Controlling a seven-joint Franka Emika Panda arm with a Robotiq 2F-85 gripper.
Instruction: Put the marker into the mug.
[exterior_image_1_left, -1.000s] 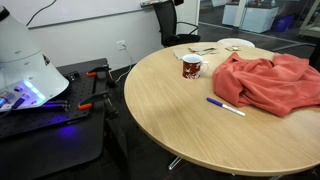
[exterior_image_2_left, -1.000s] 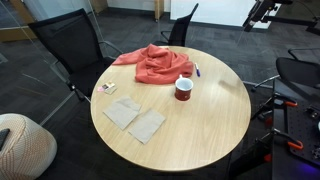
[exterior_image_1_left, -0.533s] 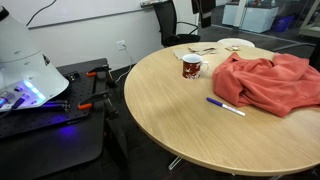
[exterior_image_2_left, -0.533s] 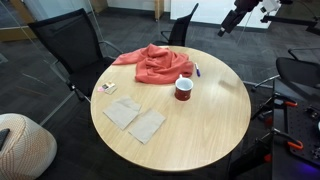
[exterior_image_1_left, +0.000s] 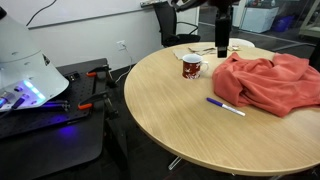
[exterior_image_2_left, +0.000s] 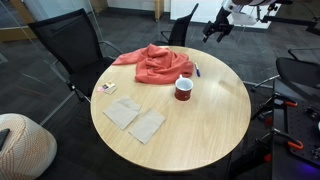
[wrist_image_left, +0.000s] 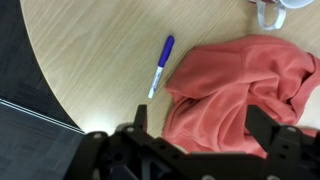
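Note:
The marker (exterior_image_1_left: 225, 106) lies flat on the round wooden table (exterior_image_1_left: 180, 120), blue-purple with a white end, beside the red cloth (exterior_image_1_left: 265, 80). It also shows in an exterior view (exterior_image_2_left: 197, 71) and in the wrist view (wrist_image_left: 160, 64). The dark red-brown mug (exterior_image_1_left: 192, 67) stands upright on the table, seen too in an exterior view (exterior_image_2_left: 184, 88); its handle and part of its body show at the top of the wrist view (wrist_image_left: 280, 12). My gripper (exterior_image_1_left: 221, 40) hangs high above the table's far side, open and empty, also in an exterior view (exterior_image_2_left: 216, 32). In the wrist view its fingers (wrist_image_left: 200, 118) spread over the cloth.
The crumpled red cloth (exterior_image_2_left: 155, 62) covers part of the table. Two paper napkins (exterior_image_2_left: 135, 118) and a small card (exterior_image_2_left: 107, 88) lie on it, and a pale pouf stands on the floor beyond it. Black chairs (exterior_image_2_left: 75, 50) stand around the table.
The arm has moved across and come down over the table's far side above the cloth. Marker, mug and cloth have not moved.

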